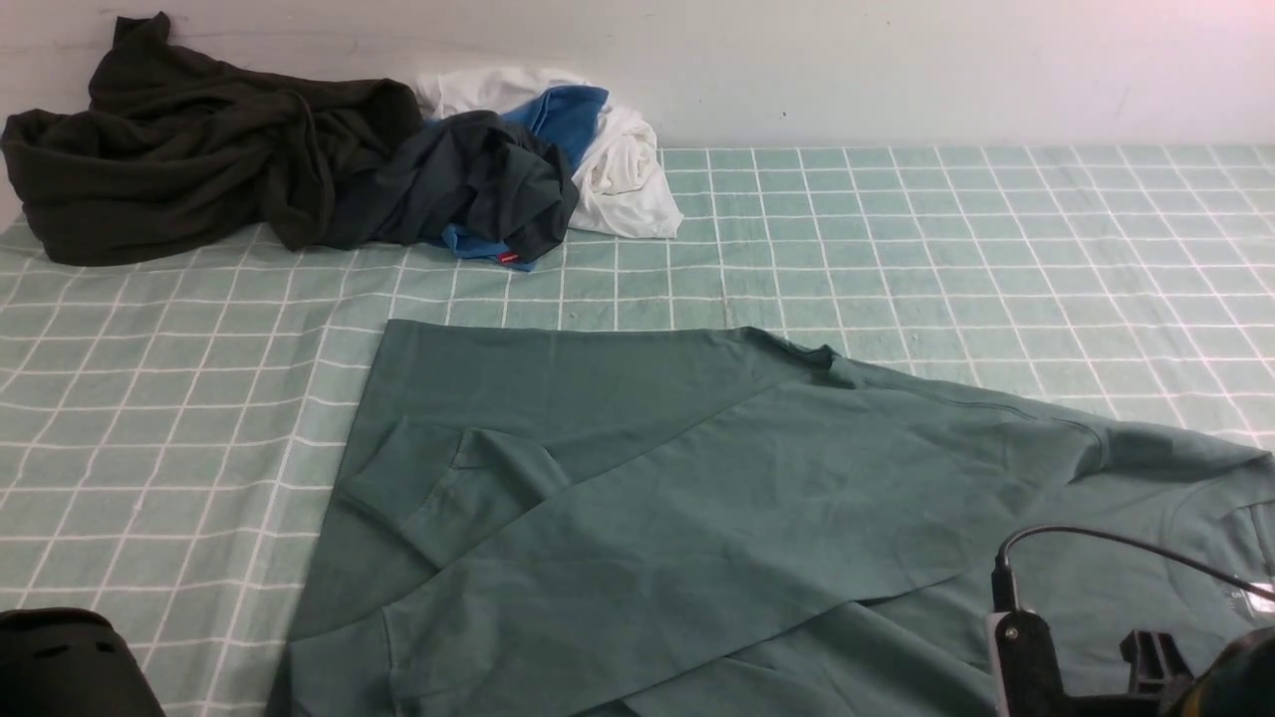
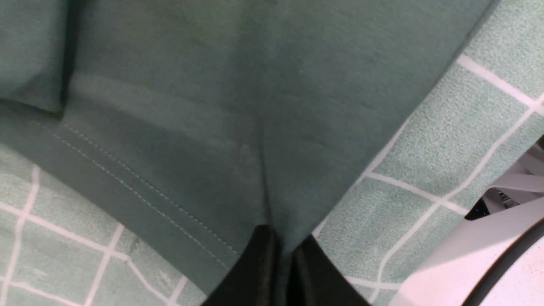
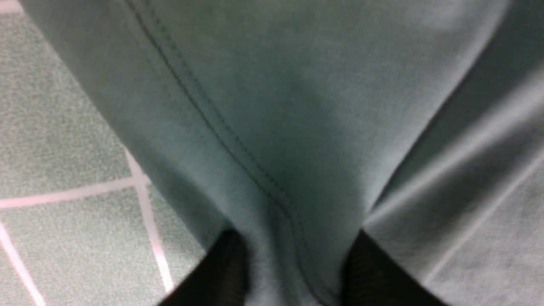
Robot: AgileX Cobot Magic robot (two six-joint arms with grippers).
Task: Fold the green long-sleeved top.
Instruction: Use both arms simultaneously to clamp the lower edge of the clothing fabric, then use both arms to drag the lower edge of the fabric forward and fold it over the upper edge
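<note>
The green long-sleeved top (image 1: 697, 478) lies spread on the checked cloth, with one sleeve folded across its body in the front view. Only dark parts of my left arm (image 1: 60, 662) and my right arm (image 1: 1036, 657) show at that view's lower corners. In the left wrist view my left gripper (image 2: 285, 250) is shut on the green top (image 2: 238, 127), pinching it close to a stitched hem at a corner. My right gripper (image 3: 297, 255) has its fingers further apart, with a thick bunch of the green top (image 3: 297, 127) and a seam filling the gap between them.
A heap of very dark garments (image 1: 199, 149) lies at the back left against the wall. Next to it sit a dark blue piece (image 1: 488, 189) and a white one (image 1: 623, 169). The pale green cloth with a white grid (image 1: 996, 249) covers the whole surface.
</note>
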